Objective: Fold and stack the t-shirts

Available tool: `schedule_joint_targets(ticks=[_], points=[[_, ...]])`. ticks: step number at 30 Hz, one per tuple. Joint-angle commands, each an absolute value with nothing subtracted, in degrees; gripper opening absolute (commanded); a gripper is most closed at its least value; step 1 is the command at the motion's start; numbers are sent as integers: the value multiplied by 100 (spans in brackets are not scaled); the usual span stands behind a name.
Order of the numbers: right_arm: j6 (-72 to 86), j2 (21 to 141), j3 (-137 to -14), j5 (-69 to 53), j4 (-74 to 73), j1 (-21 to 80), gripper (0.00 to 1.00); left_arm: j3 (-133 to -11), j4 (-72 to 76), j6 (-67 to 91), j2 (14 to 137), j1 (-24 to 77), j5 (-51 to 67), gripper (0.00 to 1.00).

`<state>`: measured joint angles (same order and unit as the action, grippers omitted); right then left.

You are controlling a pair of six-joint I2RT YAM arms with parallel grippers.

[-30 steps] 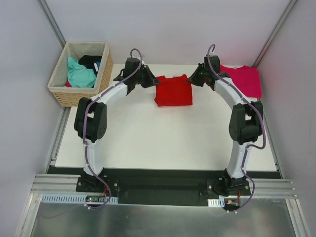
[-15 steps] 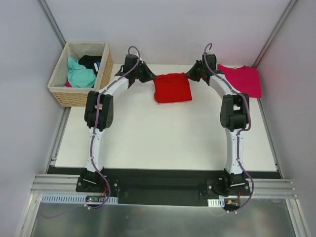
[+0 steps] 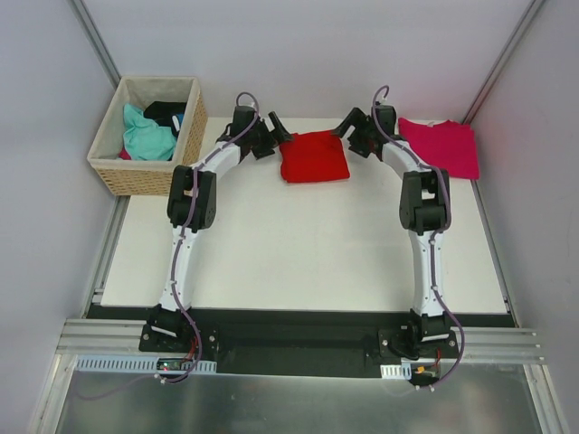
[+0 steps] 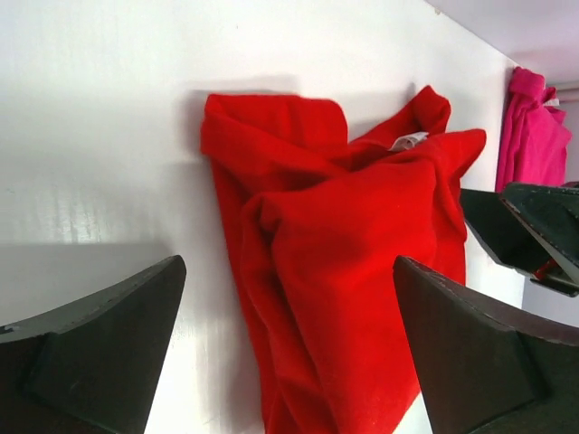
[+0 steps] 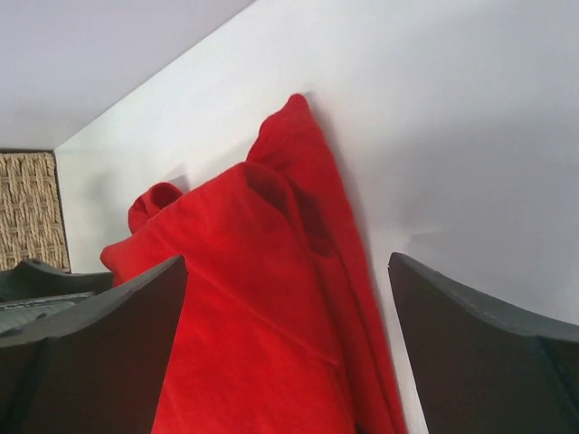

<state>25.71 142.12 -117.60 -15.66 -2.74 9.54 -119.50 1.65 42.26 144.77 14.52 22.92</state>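
Flanking the folded red t-shirt (image 3: pixel 314 157) at the table's (image 3: pixel 271 253) far middle, my left gripper (image 3: pixel 279 128) and right gripper (image 3: pixel 348 122) both spread and empty, I judge stacking it with the far-right pink t-shirt (image 3: pixel 441 146) remains.

Two slender white-and-black arms strung with purple cable.

The left arm (image 3: pixel 178 262) and the right arm (image 3: pixel 427 271) are built alike: smooth white tubular links joined by chunky black joint housings, each on a black base (image 3: pixel 163 333) at the near edge. A thin purple cable (image 3: pixel 242 94) runs loosely along each arm and loops free near the wrist. The fingers (image 4: pixel 99 353) of the left gripper (image 4: pixel 288 267) and of the right gripper (image 5: pixel 286 260) are matte dark-grey wedges with bevelled edges, tapering to blunt points.
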Motion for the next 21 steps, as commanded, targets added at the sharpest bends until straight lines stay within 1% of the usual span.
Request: schedule_joint_targets(ticks=[1,3,4,7,11,17,21], points=[[2391,13379,-11288,-1582,368,879,97,-11945,421,3911,13844,1380,1960,99],[2303,13018,-10936,-1582,596,914,96,-11656,492,3902,13380,1406,2039,99],[2277,12616,-10620,-1582,641,923,97,-11567,518,3955,13220,1406,2091,99],[2250,11912,-10118,-1670,843,984,97,-11155,519,4095,12605,1468,2329,99],[2215,11340,-9432,-1775,861,1186,97,-10444,519,4096,11928,1713,2478,99],[2267,11162,-9053,-1767,887,1327,97,-9495,694,4395,11444,2021,2611,99],[2355,11547,-9193,-1837,940,1345,96,-9045,1431,4754,11548,2021,2689,99]])
